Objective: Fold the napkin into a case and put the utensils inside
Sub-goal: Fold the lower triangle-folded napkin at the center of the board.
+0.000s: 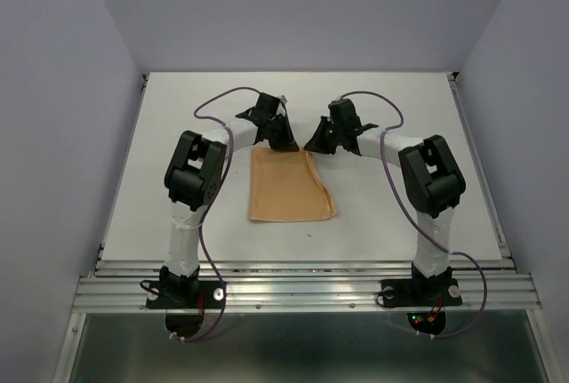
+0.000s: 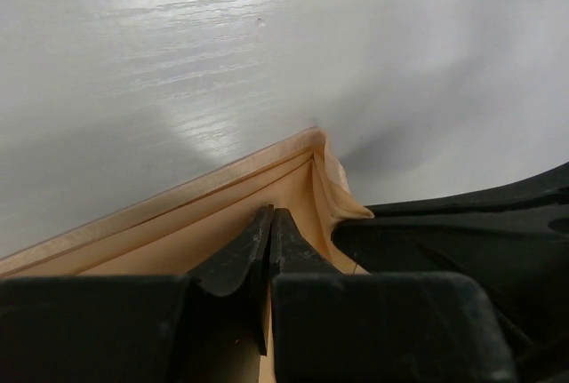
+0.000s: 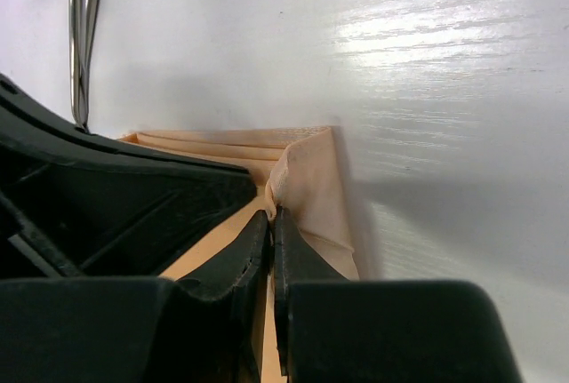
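Observation:
The peach-orange napkin lies folded into an oblong in the middle of the table. My left gripper is at its far edge, shut, with its tips down on the flat cloth and no cloth bunched between them. My right gripper is at the far right corner, shut on a raised fold of the napkin that puckers at its fingertips. The lifted corner also shows in the left wrist view. The utensils, thin silver handles, lie just beyond the napkin; the left arm hides most of them from above.
The white table is walled by pale panels at the back and sides. The two grippers are close together, and the right gripper's black body fills the right of the left wrist view. An aluminium rail runs along the near edge.

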